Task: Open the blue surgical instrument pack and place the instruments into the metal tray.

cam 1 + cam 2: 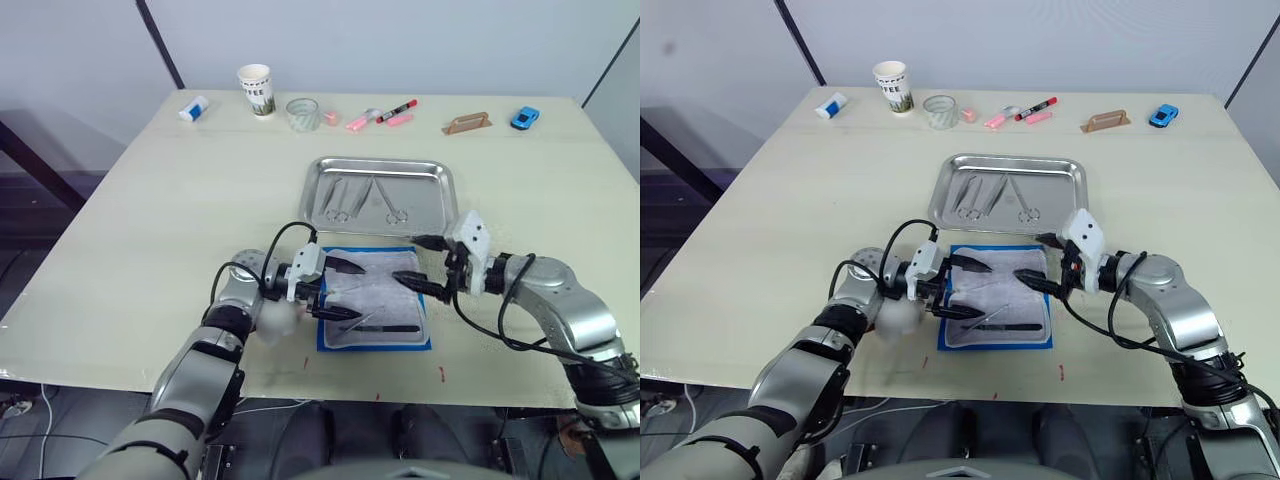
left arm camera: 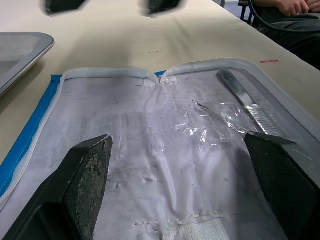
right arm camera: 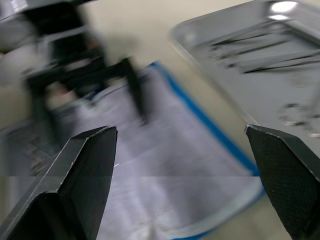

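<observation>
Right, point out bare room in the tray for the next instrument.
The metal tray is bare on its right part, beyond the instruments lying left and centre. The open blue surgical instrument pack is crowded: the left gripper and right gripper hover open over it.

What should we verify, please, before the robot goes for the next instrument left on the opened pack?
1. Blue surgical instrument pack lies open and flat: ok.
2. Left gripper open, empty: ok.
3. Right gripper open, empty: ok.
4. Instrument left on the lining, near the front edge: ok.
5. Metal tray has free room beside the instruments already in it: ok.
6. Clear wrapper scrap free of the tool: cannot tell.
</observation>
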